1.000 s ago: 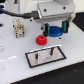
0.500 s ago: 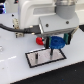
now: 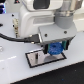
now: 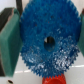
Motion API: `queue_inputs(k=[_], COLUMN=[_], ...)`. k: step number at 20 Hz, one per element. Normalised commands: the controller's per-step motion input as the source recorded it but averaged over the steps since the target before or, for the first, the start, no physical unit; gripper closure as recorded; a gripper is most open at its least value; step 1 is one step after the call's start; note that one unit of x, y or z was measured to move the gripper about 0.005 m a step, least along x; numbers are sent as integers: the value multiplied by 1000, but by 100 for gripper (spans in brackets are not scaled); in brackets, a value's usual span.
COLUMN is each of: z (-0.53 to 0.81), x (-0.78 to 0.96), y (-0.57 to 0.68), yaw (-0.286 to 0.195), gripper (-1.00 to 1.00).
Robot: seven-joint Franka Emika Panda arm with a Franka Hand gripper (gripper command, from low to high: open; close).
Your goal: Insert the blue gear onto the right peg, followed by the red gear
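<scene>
Wrist view is filled almost wholly by the blue gear (image 4: pixel 48 41), seen face-on with its toothed rim and a small dark centre hole. It is held between two green finger pads (image 4: pixel 9 47), one pressed against each side of the disc, so the hand (image 4: pixel 46 42) is closed on the gear. Just past the gear's edge, a part of the red gear (image 4: pixel 53 80) is seen, lying on the white bench (image 4: pixel 15 80); whether the two gears touch cannot be told.

In the exterior view, the hand (image 3: pixel 53 49) is seen low over the bench (image 3: pixel 15 67), with the blue gear (image 3: pixel 54 48) gripped between its fingers. Directly beneath it, the black-rimmed grey plate (image 3: pixel 37 59) is laid flat on the bench. The left peg of the plate can be made out, the right one being covered by the hand and the gear. Behind, the white arm body (image 3: pixel 35 22) takes up most of the view.
</scene>
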Motion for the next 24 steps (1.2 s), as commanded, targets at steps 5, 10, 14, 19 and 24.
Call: queue_inputs(k=[5,10,14,19,24], z=[198,358,49,-14,-64], x=[112,82,126,162,226], y=[-82,-81,-222,-158,-74], yaw=[0,0,0,0,0], gripper=[100,100,100,100,100])
